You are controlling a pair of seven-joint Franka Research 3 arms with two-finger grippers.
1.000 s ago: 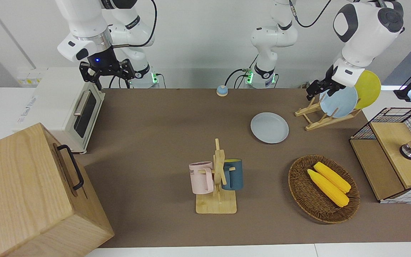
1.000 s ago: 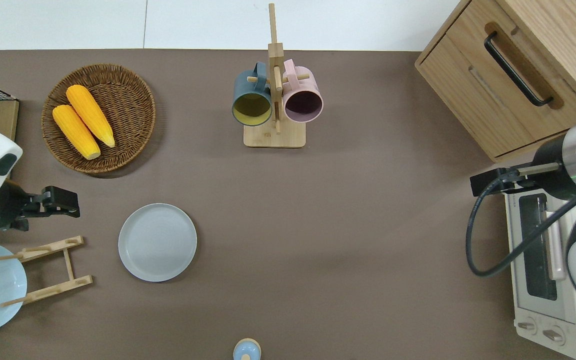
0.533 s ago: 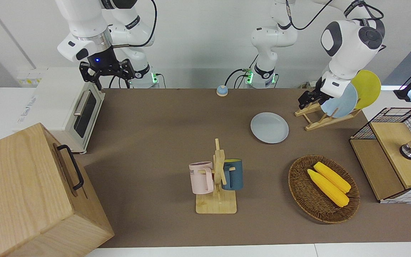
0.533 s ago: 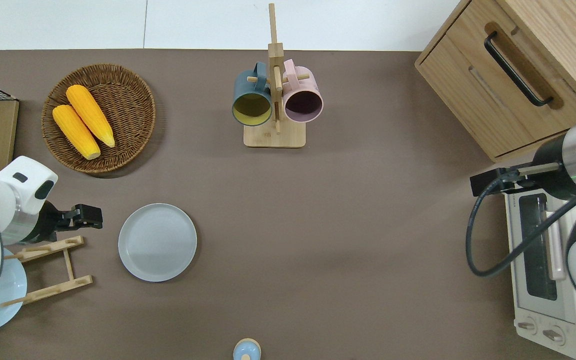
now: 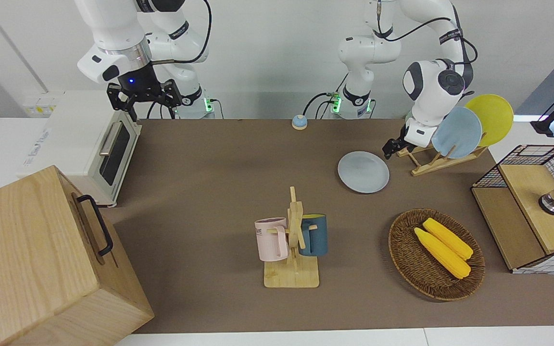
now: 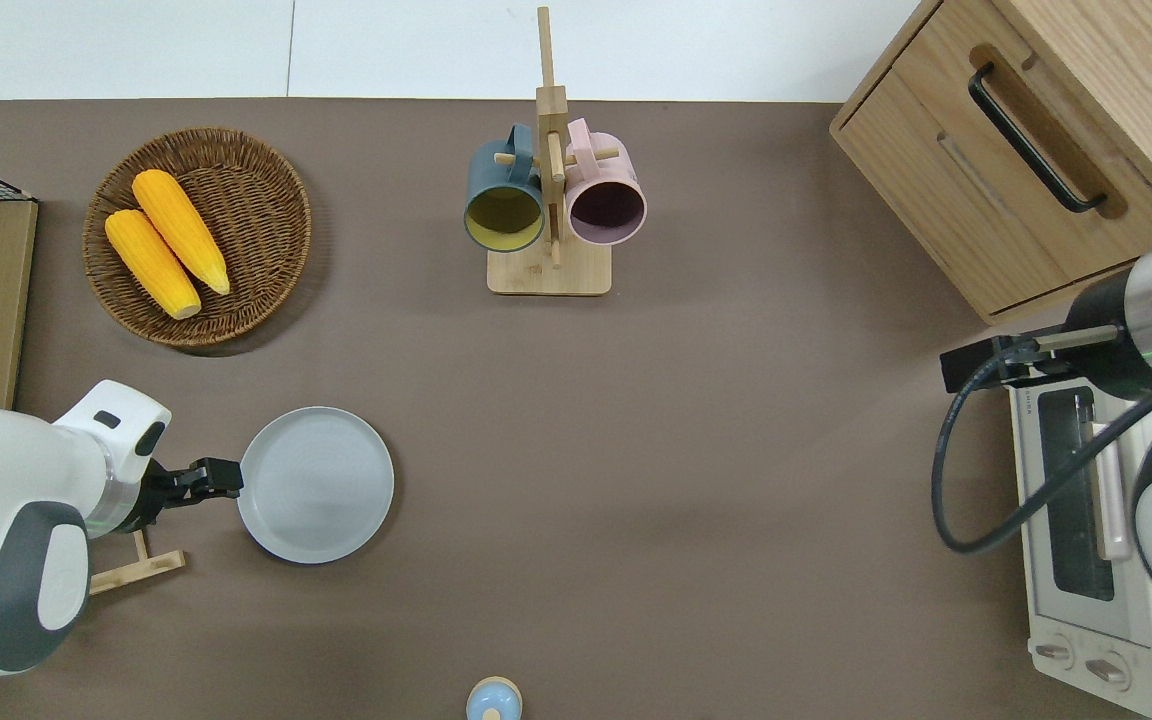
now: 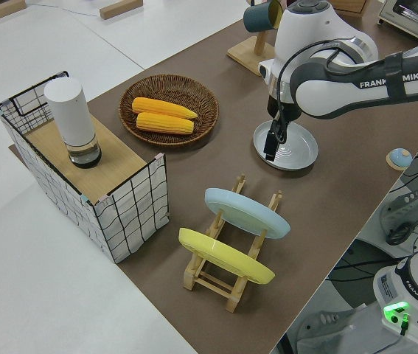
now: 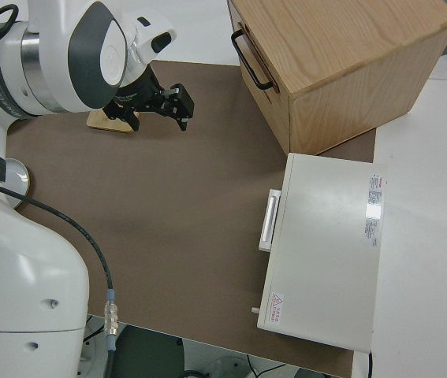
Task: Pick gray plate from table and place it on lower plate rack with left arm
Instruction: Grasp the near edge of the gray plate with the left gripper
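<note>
The gray plate [image 5: 363, 172] lies flat on the table [image 5: 219, 192], also seen in the overhead view [image 6: 316, 484] and the left side view [image 7: 286, 145]. My left gripper [image 6: 221, 480] hangs low at the plate's rim on the side toward the left arm's end of the table [image 5: 390, 148] [image 7: 271, 142]. It holds nothing. The lower plate rack [image 5: 426, 163] stands beside the plate, toward the left arm's end, and holds a light-blue plate [image 5: 456, 132] and a yellow plate [image 5: 491, 119]. My right gripper [image 5: 144, 96] is parked.
A wicker basket [image 5: 402, 259] with two corn cobs lies farther from the robots than the plate. A wooden mug stand [image 5: 292, 240] with two mugs stands mid-table. A wire-sided shelf [image 5: 527, 206], a toaster oven [image 5: 89, 149], a wooden cabinet [image 5: 41, 259] and a small blue bell [image 5: 299, 122] line the edges.
My left arm has swung from over the rack toward the gray plate and come down, so its gripper is now at the plate's rim. The right arm has not moved.
</note>
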